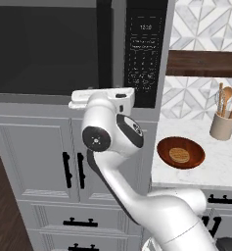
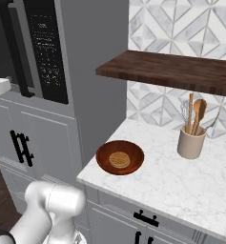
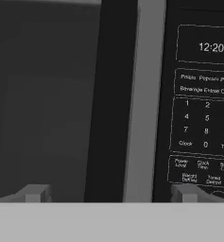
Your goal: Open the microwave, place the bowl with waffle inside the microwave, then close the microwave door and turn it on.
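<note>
The grey microwave point(image 1: 118, 29) is built in above the grey cabinets. The microwave door point(image 1: 44, 46) is closed, and its black bar handle point(image 3: 111, 99) runs vertically next to the control panel point(image 3: 203, 108). My gripper point(image 3: 111, 194) is open close in front of the door. One fingertip sits on each side of the handle and neither touches it. In the left base view the hand point(image 1: 104, 96) is level with the door's lower edge. The reddish-brown bowl point(image 1: 193, 147) point(image 2: 105, 157) rests on the marble counter to the right, with the waffle point(image 1: 179, 155) point(image 2: 119, 159) inside it.
A beige utensil cup point(image 2: 191, 141) with wooden spoons stands at the back of the counter point(image 2: 181, 186). A dark wooden shelf point(image 2: 171, 71) hangs above the counter. Grey cabinet doors with short black handles point(image 1: 73, 169) are below the microwave.
</note>
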You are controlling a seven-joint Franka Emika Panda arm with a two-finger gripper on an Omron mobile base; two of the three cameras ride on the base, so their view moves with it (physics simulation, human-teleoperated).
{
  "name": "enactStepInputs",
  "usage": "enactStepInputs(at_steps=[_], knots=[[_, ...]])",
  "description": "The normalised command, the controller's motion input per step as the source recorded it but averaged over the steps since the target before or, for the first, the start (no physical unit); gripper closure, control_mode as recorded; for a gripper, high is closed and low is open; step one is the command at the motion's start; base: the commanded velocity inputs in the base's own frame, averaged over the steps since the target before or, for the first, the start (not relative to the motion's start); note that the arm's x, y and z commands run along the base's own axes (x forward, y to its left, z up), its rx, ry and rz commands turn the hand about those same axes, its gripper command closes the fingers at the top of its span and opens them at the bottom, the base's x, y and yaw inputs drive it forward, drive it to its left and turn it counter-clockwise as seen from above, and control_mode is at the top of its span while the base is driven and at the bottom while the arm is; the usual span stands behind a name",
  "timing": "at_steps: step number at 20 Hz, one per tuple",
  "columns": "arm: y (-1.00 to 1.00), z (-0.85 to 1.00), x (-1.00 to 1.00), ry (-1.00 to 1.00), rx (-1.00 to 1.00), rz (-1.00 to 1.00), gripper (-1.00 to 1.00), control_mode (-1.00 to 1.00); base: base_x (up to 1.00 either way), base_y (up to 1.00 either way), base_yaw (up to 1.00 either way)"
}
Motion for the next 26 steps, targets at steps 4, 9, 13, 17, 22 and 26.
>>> enactStepInputs(at_steps=[4,9,13,17,22,26], knots=[[-0.03,0.0,0.31,0.0,0.0,0.0,-1.0,-1.0,0.0,0.0,0.0],[-0.01,0.0,0.33,-0.04,0.01,0.0,-1.0,-1.0,0.0,0.0,0.0],[-0.14,0.09,0.04,-0.16,0.01,-0.01,-1.0,-1.0,0.0,0.0,0.0],[-0.06,0.14,0.08,-0.15,0.01,-0.03,-1.0,-1.0,0.0,0.0,0.0],[0.0,0.05,0.41,-0.04,0.02,-0.03,-1.0,-1.0,0.0,0.0,0.0],[0.0,0.02,0.47,0.0,0.01,-0.01,-1.0,-1.0,0.0,0.0,0.0]])
